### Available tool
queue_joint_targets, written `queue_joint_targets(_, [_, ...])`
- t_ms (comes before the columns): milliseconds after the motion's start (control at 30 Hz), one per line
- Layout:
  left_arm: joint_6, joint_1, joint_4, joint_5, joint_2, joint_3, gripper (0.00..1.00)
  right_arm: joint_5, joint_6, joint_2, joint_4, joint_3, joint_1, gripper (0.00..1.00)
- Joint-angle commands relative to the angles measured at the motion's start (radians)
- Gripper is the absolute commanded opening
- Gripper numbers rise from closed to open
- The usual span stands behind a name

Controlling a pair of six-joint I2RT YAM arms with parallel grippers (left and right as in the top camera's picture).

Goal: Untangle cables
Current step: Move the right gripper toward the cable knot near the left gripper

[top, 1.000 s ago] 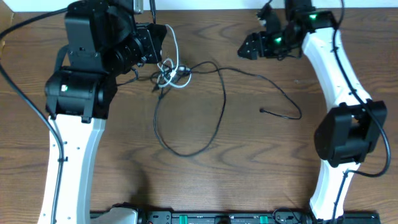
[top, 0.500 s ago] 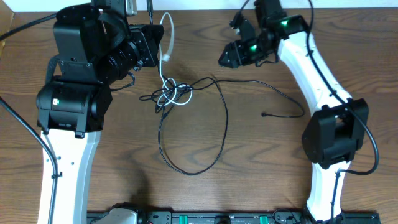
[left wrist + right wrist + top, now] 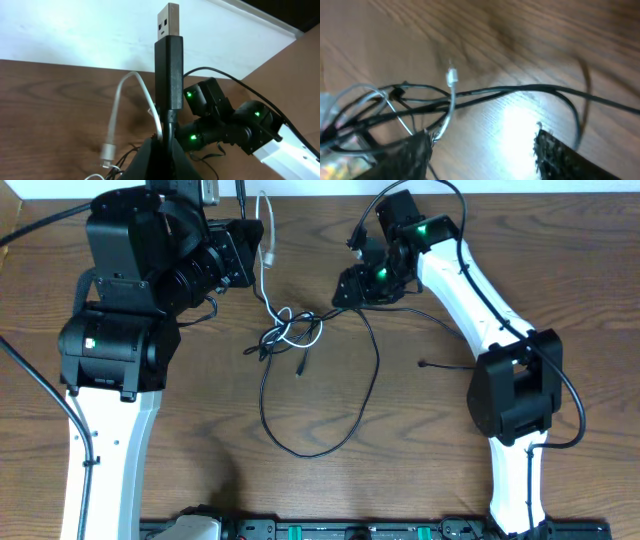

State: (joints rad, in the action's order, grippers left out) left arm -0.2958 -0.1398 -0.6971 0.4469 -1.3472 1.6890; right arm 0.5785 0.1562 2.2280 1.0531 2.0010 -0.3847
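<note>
**Overhead: knot lies between the arms, left pincer clamped on the black cable**

On the wood table (image 3: 430,470), the black cable (image 3: 520,90) and the white cable (image 3: 114,112) are wound together in a small knot (image 3: 285,332) toward the far edge, between the two arms. From the knot the black cable runs out in a wide loop toward the near side. Another black strand trails off to the right and ends in a small tip on the bare wood. The white cable leads from the knot up toward the left arm.

The left wrist view shows the left pincer (image 3: 162,145) closed on the black cable just below its USB plug (image 3: 167,65), which stands upright above the grip. The white cable arches just beside it.

The right pincer (image 3: 348,288) sits low, just to the right of the knot. Its wrist view is blurred, but the fingers (image 3: 415,155) appear spread apart with nothing clasped between them. Black strands and a small white plug (image 3: 451,76) lie just beyond the tips.
</note>
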Motion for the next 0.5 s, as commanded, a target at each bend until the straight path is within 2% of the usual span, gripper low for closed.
queue_joint_targets(0, [-0.025, 0.004, 0.019, 0.005, 0.008, 0.006, 0.08, 0.027, 0.056, -0.002, -0.010, -0.001, -0.019, 0.69])
queue_joint_targets(100, [-0.024, 0.004, 0.024, 0.005, 0.008, 0.006, 0.08, 0.083, -0.018, -0.003, -0.020, -0.001, -0.019, 0.70])
queue_joint_targets(233, [-0.025, 0.004, 0.021, 0.005, 0.006, 0.006, 0.08, 0.337, -0.259, -0.014, -0.048, 0.000, -0.014, 0.70])
queue_joint_targets(300, [-0.025, 0.004, 0.021, 0.005, 0.003, 0.006, 0.08, 0.400, -0.344, -0.031, -0.051, 0.000, -0.016, 0.72])
queue_joint_targets(367, [-0.044, 0.004, 0.017, 0.001, 0.000, 0.006, 0.08, 0.400, -0.357, -0.052, -0.066, 0.000, -0.024, 0.72])
queue_joint_targets(467, [-0.142, 0.004, -0.002, -0.096, -0.005, 0.006, 0.08, 0.391, -0.364, -0.084, -0.095, 0.000, -0.050, 0.72])
